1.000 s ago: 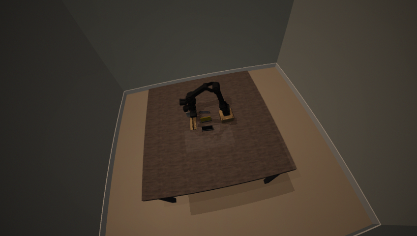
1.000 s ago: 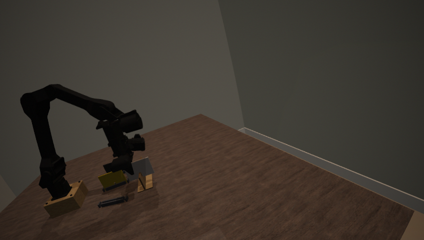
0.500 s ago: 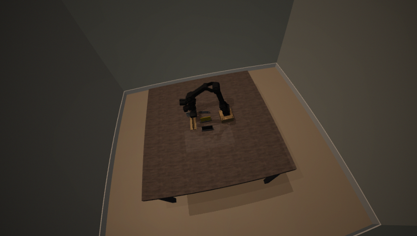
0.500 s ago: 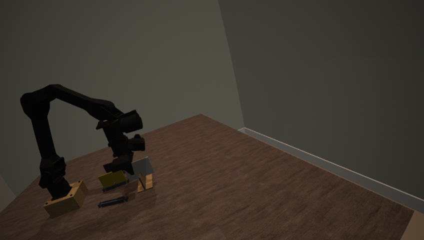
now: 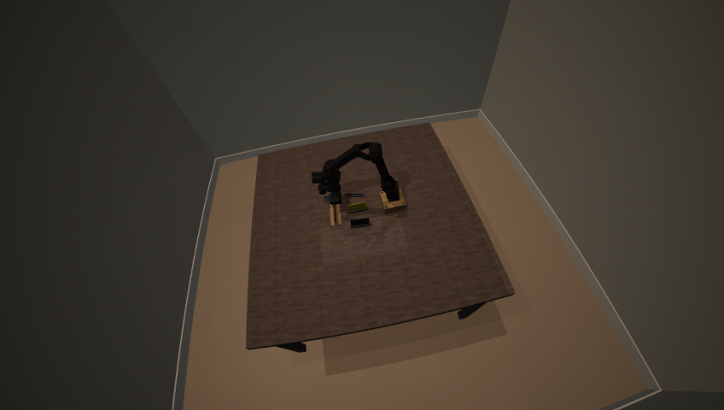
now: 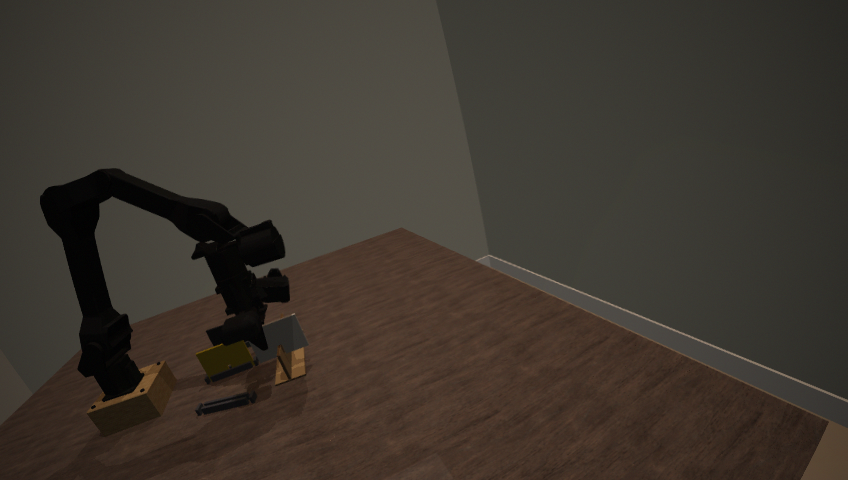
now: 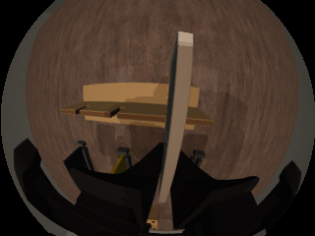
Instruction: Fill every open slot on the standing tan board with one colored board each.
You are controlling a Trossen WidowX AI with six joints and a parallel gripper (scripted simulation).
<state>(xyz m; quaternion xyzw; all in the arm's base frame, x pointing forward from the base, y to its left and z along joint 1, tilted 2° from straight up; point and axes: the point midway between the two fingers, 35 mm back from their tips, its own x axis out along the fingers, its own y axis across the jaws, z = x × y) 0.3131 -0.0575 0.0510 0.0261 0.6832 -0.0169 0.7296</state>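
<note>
- hand point(image 5: 335, 200) point(image 6: 254, 342) point(image 7: 165, 147): closed on gray board point(image 5: 327, 198) point(image 6: 288, 331) point(image 7: 178, 105), held upright, crosswise over tan board point(image 5: 335, 214) point(image 6: 284, 364) point(image 7: 143, 109); contact unclear.
- yellow board point(image 5: 356, 207) point(image 6: 226, 359) point(image 7: 118, 165), black board point(image 5: 359, 221) point(image 7: 77, 160): kept in holders.
- third holder point(image 5: 354, 195) point(image 6: 226, 405) point(image 7: 198, 155): left boardless.
</note>
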